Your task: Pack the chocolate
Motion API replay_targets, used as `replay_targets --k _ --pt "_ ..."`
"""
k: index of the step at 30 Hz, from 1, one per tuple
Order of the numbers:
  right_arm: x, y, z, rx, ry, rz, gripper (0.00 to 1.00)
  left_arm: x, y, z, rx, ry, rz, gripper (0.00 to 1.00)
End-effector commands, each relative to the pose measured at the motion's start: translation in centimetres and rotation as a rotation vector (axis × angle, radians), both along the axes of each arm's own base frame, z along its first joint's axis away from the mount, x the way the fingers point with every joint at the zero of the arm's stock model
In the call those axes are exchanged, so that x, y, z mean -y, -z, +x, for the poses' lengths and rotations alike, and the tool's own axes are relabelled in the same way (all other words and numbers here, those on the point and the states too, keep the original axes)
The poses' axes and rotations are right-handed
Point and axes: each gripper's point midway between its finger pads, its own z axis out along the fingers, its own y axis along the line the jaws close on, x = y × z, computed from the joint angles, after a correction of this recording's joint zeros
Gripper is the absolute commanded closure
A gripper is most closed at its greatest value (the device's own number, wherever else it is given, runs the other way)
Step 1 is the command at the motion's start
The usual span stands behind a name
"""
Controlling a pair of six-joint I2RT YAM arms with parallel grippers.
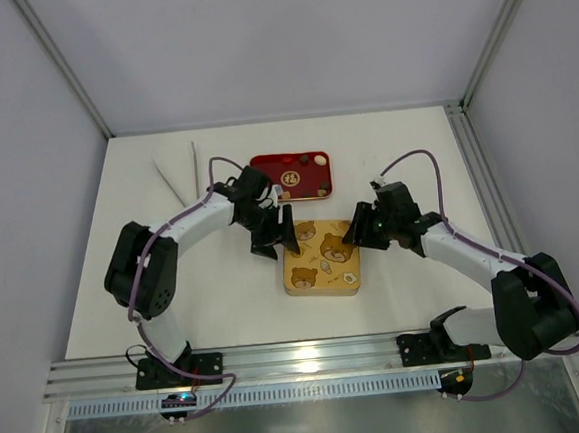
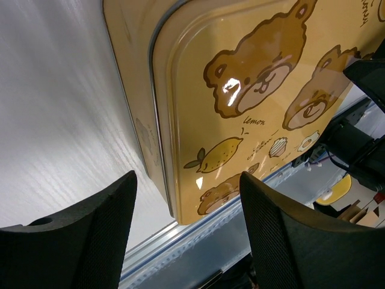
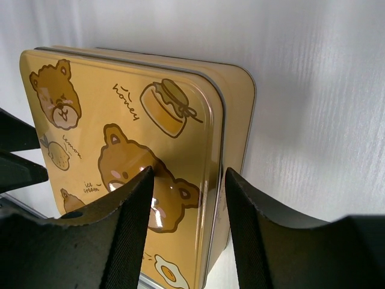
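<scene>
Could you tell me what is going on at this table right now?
Two robot arms are at a yellow bear-print tin that lies closed in the middle of the table. The left arm holds its jaws open at the tin's left edge. The right arm has its jaws straddling the lid's right rim, though it is unclear whether they grip it. Behind the tin, a red tray holds a few chocolates.

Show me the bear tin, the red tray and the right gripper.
bear tin (image 1: pixel 320 266): top view, lid centre.
red tray (image 1: pixel 272 166): top view, bare floor.
right gripper (image 3: pixel 187 180): right wrist view, between fingertips.
</scene>
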Motion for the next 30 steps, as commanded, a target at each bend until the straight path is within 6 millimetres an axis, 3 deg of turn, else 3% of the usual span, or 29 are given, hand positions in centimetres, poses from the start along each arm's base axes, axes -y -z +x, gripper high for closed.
replay_targets --k 1,23,30 --pt "-0.8 -1.8 1.7 0.051 0.000 0.036 0.48 1.4 -1.2 1.1 0.026 0.006 -0.055 0.32" --pt "-1.4 -2.1 2.5 -0.018 -0.030 0.045 0.54 2.2 -2.7 2.4 0.017 0.029 -0.043 0.33" --pt "-1.4 -2.1 2.8 -0.032 -0.039 0.036 0.54 2.2 -1.9 2.5 -0.008 0.037 -0.028 0.34"
